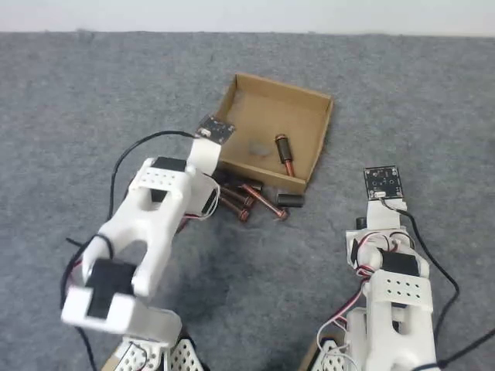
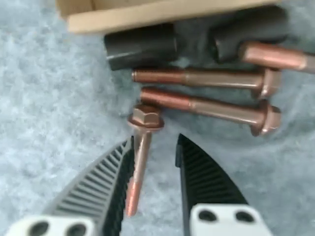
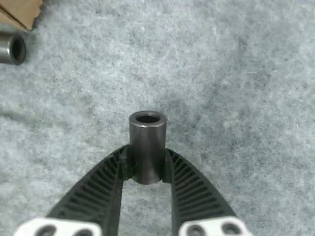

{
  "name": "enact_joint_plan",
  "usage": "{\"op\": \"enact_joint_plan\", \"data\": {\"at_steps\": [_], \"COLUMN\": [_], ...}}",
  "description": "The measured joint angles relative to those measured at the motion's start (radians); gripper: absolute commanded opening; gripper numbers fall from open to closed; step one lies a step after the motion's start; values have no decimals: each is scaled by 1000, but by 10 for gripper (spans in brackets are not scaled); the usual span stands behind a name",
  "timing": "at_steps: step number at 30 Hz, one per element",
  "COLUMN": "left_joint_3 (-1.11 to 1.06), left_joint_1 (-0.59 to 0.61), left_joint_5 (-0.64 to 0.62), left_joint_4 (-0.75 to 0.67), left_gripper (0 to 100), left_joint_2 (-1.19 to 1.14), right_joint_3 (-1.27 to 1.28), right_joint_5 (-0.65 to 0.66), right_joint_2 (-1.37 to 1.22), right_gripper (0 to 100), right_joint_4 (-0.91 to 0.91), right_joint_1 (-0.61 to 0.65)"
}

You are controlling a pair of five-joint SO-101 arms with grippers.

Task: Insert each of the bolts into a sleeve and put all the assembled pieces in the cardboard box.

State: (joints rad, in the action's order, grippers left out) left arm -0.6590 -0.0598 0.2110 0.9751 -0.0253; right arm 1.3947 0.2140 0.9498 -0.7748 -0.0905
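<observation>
My left gripper (image 2: 155,143) is open over the carpet, with a copper bolt (image 2: 140,162) between its fingers, resting against one finger and clear of the other. Just past it lie two more bolts (image 2: 202,78) side by side, then two dark sleeves (image 2: 142,46) against the cardboard box's wall (image 2: 147,14). My right gripper (image 3: 146,160) is shut on a dark sleeve (image 3: 146,140), held upright with its bore facing up. In the high view the cardboard box (image 1: 319,135) holds one bolt in a sleeve (image 1: 284,153). Loose bolts (image 1: 255,202) lie at its front.
Another sleeve (image 1: 291,200) lies on the grey carpet by the box's near corner, also seen as a sleeve (image 3: 12,48) beyond the right gripper. The left arm (image 1: 151,224) reaches toward the bolt pile. The right arm (image 1: 394,286) stands at the lower right.
</observation>
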Motion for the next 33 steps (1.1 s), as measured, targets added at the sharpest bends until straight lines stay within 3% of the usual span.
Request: {"op": "enact_joint_plan", "data": {"at_steps": [5, 10, 23, 27, 33], "left_joint_3": [115, 189, 198, 110, -144], "left_joint_1": [11, 6, -2, 18, 83], "left_joint_5": [2, 2, -2, -2, -25], "left_joint_4": [38, 80, 91, 66, -91], "left_gripper": [118, 10, 9, 10, 11], "left_joint_2": [-140, -196, -204, -127, 130], "right_joint_3": [0, 0, 0, 0, 0], "right_joint_5": [0, 0, 0, 0, 0], "right_joint_2": [0, 0, 0, 0, 0], "right_gripper": [8, 8, 9, 9, 8], "right_joint_4": [0, 0, 0, 0, 0], "right_joint_1": [0, -2, 0, 0, 0]}}
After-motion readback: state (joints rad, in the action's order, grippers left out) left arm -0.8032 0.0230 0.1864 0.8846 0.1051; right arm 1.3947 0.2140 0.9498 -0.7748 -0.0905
